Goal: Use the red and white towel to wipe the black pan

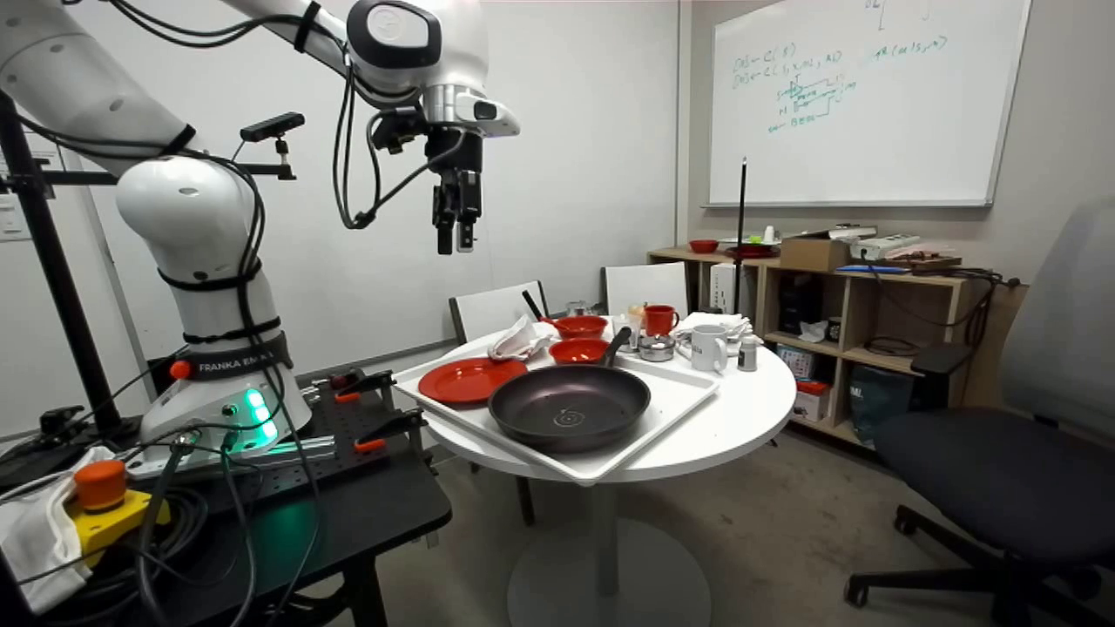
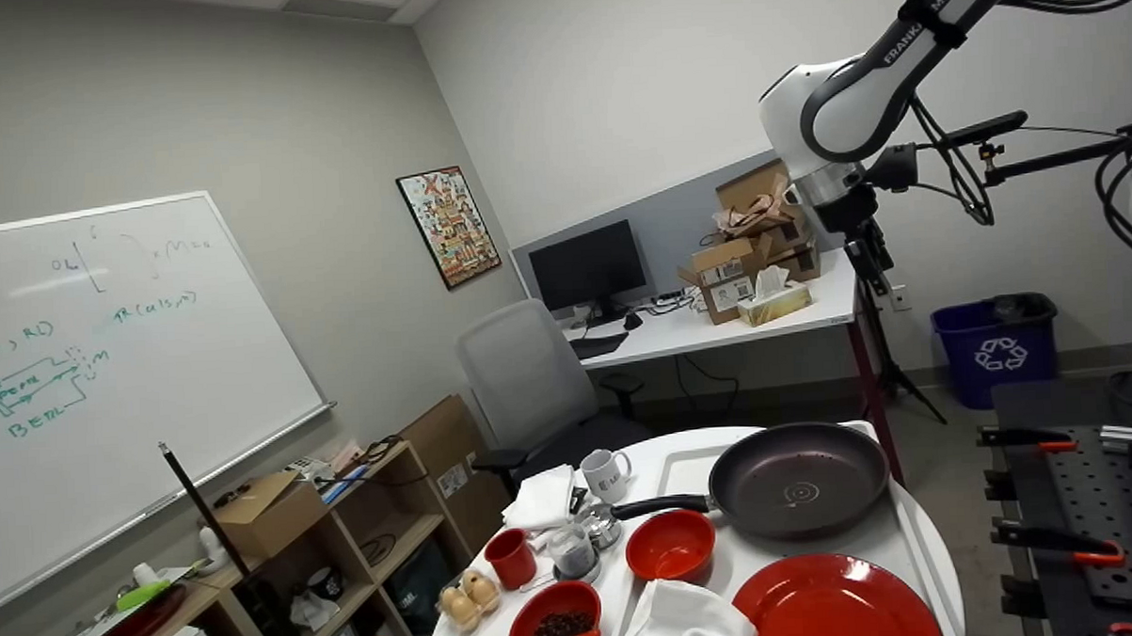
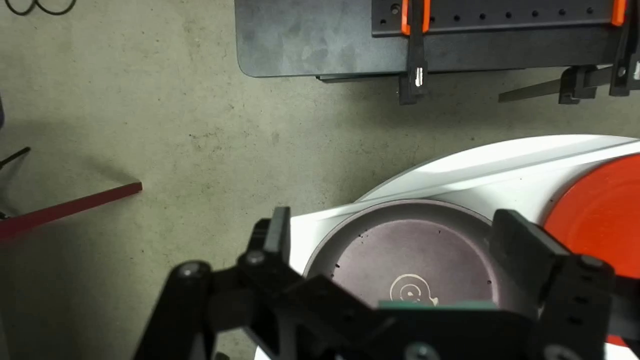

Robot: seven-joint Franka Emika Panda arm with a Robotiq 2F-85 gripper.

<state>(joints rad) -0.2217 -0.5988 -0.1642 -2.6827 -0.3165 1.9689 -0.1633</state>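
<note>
While the claw hangs well above the worktop, its jaws spread and holding nothing, no wiping looks done. What is probably the red and white towel — it shows mostly white — lies bunched beside the red plate. The black pan sits upright on the white tray, dark specks dotting its inside. Picking up the towel, wiping the pan and letting go all seem left.
</note>
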